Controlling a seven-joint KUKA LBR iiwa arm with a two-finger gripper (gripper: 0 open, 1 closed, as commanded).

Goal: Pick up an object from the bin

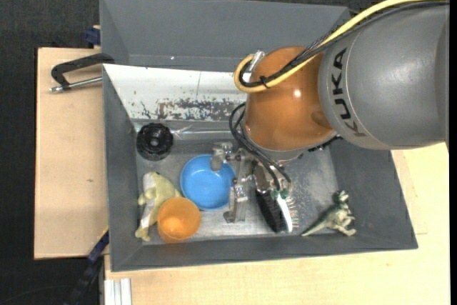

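Observation:
My gripper [250, 205] hangs below the orange wrist cover, low over the front middle of the bin, and looks open. One metal finger [235, 202] stands just right of a blue bowl [206, 182]. A black brush with white bristles [277, 211] lies just right of the gripper, partly under its other side. Nothing shows between the fingers. An orange cup [178, 219] sits in front of the blue bowl.
A pale yellow soft toy [153, 198] lies by the left wall next to the orange cup. A black round cap [153, 140] sits at the back left. A green toy dinosaur [334, 219] lies at the front right. The arm covers the bin's back right.

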